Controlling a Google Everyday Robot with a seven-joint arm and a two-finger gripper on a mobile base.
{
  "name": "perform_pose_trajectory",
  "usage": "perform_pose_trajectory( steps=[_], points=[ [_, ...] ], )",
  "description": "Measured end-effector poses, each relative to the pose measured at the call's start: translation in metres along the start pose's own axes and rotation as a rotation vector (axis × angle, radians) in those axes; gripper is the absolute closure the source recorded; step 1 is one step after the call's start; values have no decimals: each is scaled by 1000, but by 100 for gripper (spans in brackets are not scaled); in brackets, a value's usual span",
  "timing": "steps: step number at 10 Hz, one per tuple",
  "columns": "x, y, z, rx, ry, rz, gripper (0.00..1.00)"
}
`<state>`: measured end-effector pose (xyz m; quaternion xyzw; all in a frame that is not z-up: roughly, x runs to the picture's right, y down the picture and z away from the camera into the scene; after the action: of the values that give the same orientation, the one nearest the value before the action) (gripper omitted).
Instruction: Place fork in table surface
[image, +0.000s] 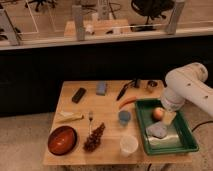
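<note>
Over the far end of the green rectangular tray (140, 127) hangs my gripper (169, 106), its state I cannot tell; the slim silver metal fork (90, 118) lies well left of it on the light tan wooden tabletop (107, 107), long axis running near-far

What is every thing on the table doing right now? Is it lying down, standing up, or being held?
Fork: lying flat on the table, not held.
Red bowl: upright on the table.
Pale cup: standing upright.
Blue cup: standing upright.
Knife: lying flat.
Apple: sitting in the green tray.
Gripper: over the tray, by the apple.
</note>
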<state>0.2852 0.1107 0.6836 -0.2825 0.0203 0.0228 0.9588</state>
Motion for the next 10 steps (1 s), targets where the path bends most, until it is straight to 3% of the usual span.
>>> perform_pose_trajectory(
  steps=[5, 7, 10],
  points=[
    [-1, -2, 0, 7, 1, -16, 20],
    [-23, -20, -4, 49, -16, -149, 20],
    [-93, -40, -7, 77, -51, -405, 20]
  ],
)
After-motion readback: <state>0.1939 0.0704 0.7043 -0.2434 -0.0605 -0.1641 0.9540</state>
